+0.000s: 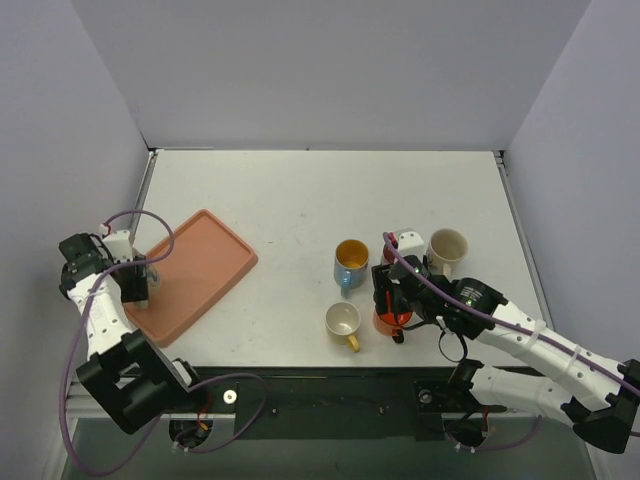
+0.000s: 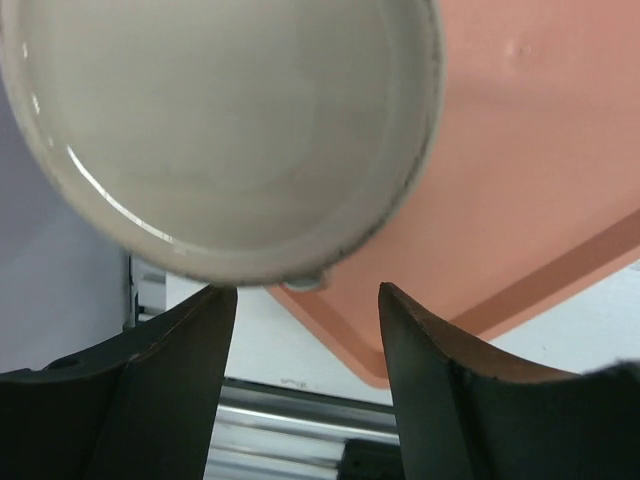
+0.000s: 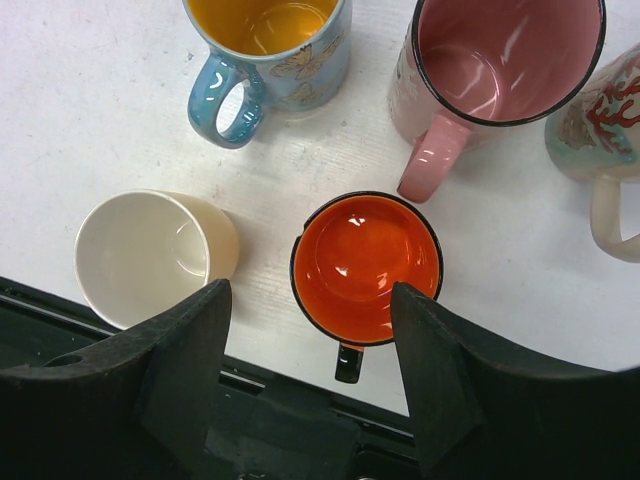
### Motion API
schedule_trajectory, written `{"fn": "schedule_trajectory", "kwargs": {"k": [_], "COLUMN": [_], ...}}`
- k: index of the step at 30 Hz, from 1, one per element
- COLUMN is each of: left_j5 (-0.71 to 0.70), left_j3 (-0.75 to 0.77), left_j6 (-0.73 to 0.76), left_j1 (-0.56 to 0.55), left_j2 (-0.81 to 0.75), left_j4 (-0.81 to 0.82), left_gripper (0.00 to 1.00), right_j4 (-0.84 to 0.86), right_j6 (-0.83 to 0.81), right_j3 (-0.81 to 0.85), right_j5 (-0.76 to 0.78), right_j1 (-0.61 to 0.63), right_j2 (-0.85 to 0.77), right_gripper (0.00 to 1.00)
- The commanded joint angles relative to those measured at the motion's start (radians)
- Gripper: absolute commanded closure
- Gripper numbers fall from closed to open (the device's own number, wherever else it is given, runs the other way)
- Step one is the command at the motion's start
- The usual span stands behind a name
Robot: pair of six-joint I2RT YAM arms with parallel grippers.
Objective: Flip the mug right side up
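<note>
As an orange mug (image 3: 366, 265) stands upright, the right gripper (image 3: 310, 290) is held parted above it and the left gripper (image 2: 307, 290) spread empty beside a pale mug (image 2: 220, 120).

Mug count is six. Five are in the right-hand cluster on the table (image 1: 300, 200): blue mug (image 3: 270, 50), pink mug (image 3: 500, 60), orange mug (image 3: 365, 265), cream mug (image 3: 150, 255) and coral-patterned mug (image 3: 600, 130). The sixth, a grey-white mug (image 2: 220, 130), is over by the tray. Exactly one tray (image 1: 200, 270), salmon-coloured, and I count nothing else loose.
</note>
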Motion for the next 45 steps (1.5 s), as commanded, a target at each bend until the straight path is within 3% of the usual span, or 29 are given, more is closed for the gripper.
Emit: {"fn": "schedule_trajectory", "kwargs": {"k": [1, 5, 9, 10, 12, 18, 24, 33, 34, 38, 45], "left_j5": [0.044, 0.007, 0.050, 0.066, 0.092, 0.281, 0.566, 0.918, 0.916, 0.691, 0.762], "left_j3": [-0.028, -0.035, -0.094, -0.106, -0.109, -0.023, 0.093, 0.274, 0.288, 0.276, 0.301], "left_j6": [-0.037, -0.077, -0.121, -0.127, -0.134, -0.133, -0.282, -0.414, -0.426, -0.495, -0.598], "left_j1": [0.008, 0.008, 0.008, 0.008, 0.008, 0.008, 0.005, -0.049, -0.090, -0.257, -0.290], "left_j2": [0.037, 0.098, 0.108, 0.106, 0.105, 0.037, -0.081, -0.099, -0.092, -0.095, 0.011], "left_j4": [0.190, 0.264, 0.351, 0.358, 0.355, 0.215, 0.126, 0.007, -0.001, 0.025, 0.008], "left_gripper": [0.32, 0.41, 0.62, 0.78, 1.00, 1.00, 1.00, 1.00, 1.00, 1.00, 1.00], "right_j4": [-0.018, -0.020, -0.020, -0.018, -0.020, -0.023, 0.045, 0.352, 0.386, 0.598, 0.718], "right_j6": [-0.014, -0.026, -0.028, -0.026, -0.025, -0.016, -0.026, -0.049, -0.051, -0.048, -0.006], "right_j3": [0.039, 0.044, 0.042, 0.042, 0.042, 0.061, 0.102, 0.091, 0.093, 0.122, 0.233], "right_j5": [0.054, 0.057, 0.069, 0.069, 0.077, 0.143, 0.212, 0.143, 0.132, 0.057, -0.029], "right_j1": [0.015, 0.025, 0.032, 0.036, 0.041, 0.084, 0.156, 0.196, 0.197, 0.208, 0.243], "right_j2": [0.001, -0.002, -0.002, -0.004, -0.008, -0.039, -0.030, 0.010, 0.025, 0.128, 0.334], "right_gripper": [0.40, 0.40, 0.40, 0.40, 0.40, 0.40, 0.39, 0.37, 0.37, 0.37, 0.37]}}
